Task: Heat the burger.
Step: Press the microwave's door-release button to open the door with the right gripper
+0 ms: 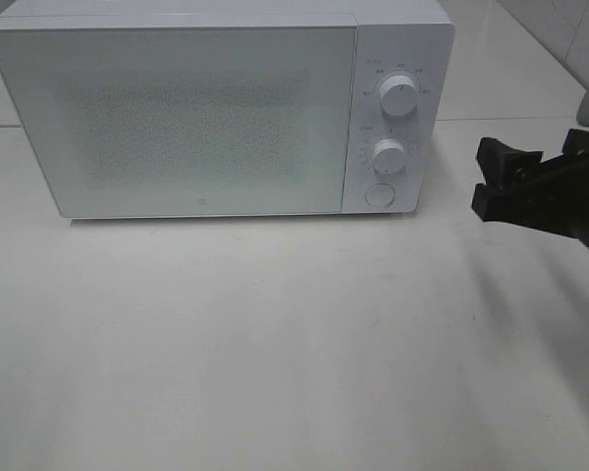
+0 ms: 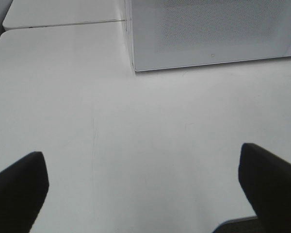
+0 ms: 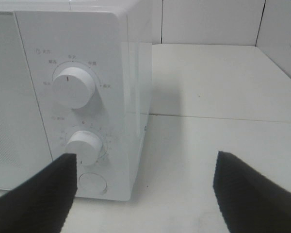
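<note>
The microwave [image 1: 177, 108] stands on the white worktop [image 1: 275, 343], door closed. The right end effector [image 1: 489, 179] hovers at its 3 o'clock, level with the lower knob [image 1: 388, 153], jaws wide apart, gripping nothing. The left end effector [image 2: 140, 160] is fully spread above the worktop, empty. The burger is out of sight, so its location cannot be told.

A white, glossy table [image 1: 275, 343] fills the scene. A thin seam [image 3: 208, 116] crosses it where two slabs meet. Behind it stands a wall [image 3: 208, 19] of large white tiles with dark joints. The light is soft and even, leaving pale sheen and faint shadows on the tabletop.
</note>
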Motion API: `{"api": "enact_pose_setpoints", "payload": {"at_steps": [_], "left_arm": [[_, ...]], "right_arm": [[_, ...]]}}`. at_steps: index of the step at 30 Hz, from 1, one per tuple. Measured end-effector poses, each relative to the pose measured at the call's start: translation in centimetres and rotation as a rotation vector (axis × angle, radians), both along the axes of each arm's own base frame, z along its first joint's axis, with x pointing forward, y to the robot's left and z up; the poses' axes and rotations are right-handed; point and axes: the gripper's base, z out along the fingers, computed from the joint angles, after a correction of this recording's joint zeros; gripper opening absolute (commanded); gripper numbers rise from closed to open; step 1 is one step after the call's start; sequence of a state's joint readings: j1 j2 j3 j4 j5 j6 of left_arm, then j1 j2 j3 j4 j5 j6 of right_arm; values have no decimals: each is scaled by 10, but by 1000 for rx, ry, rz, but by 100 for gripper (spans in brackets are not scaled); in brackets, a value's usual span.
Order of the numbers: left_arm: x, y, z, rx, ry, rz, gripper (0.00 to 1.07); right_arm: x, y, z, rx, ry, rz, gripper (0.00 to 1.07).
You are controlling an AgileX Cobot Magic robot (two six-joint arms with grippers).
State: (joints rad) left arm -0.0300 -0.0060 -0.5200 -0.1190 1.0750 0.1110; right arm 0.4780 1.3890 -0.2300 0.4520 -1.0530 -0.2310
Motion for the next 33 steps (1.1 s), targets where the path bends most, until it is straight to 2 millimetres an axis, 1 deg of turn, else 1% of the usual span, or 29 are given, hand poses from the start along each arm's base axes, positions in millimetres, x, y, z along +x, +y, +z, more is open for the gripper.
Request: {"api": "enact_pose_setpoints", "payload": {"at_steps": [2, 3, 4, 6, 9, 10, 12, 14, 15, 17, 18, 20, 23, 25, 29, 33], "left_arm": [[0, 0, 0, 0, 0, 0, 100], [0, 0, 0, 0, 0, 0, 100], [0, 0, 0, 0, 0, 0, 100], [0, 0, 0, 0, 0, 0, 100], [0, 0, 0, 0, 0, 0, 100], [0, 0, 0, 0, 0, 0, 100], [0, 0, 0, 0, 0, 0, 100], [0, 0, 0, 0, 0, 0, 100], [0, 0, 0, 0, 0, 0, 100], [0, 0, 0, 0, 0, 0, 100], [0, 0, 0, 0, 0, 0, 100], [0, 0, 0, 0, 0, 0, 100], [0, 0, 0, 0, 0, 0, 100], [0, 0, 0, 0, 0, 0, 100], [0, 0, 0, 0, 0, 0, 100], [0, 0, 0, 0, 0, 0, 100]], "right_arm": [[0, 4, -3, -1, 6, 2, 75], [-2, 10, -9, 1, 25, 1, 75], [-2, 10, -9, 1, 25, 1, 75], [-4, 19, -17, -3, 40, 1, 75], [-6, 25, -22, -7, 50, -4, 75], [-9, 30, -26, -10, 58, -7, 75], [-11, 33, -29, -13, 65, -9, 75], [-14, 41, -35, -16, 90, -16, 75], [-14, 41, -35, -16, 90, -16, 75], [-14, 50, -39, -13, 103, -15, 75], [-14, 50, -39, -13, 103, -15, 75], [-12, 63, -41, -2, 111, -19, 75], [-12, 66, -42, -2, 113, -17, 75], [-10, 73, -43, 5, 115, -19, 75], [-8, 77, -44, 9, 116, -20, 75], [-7, 77, -45, 81, 126, -42, 75]]}}
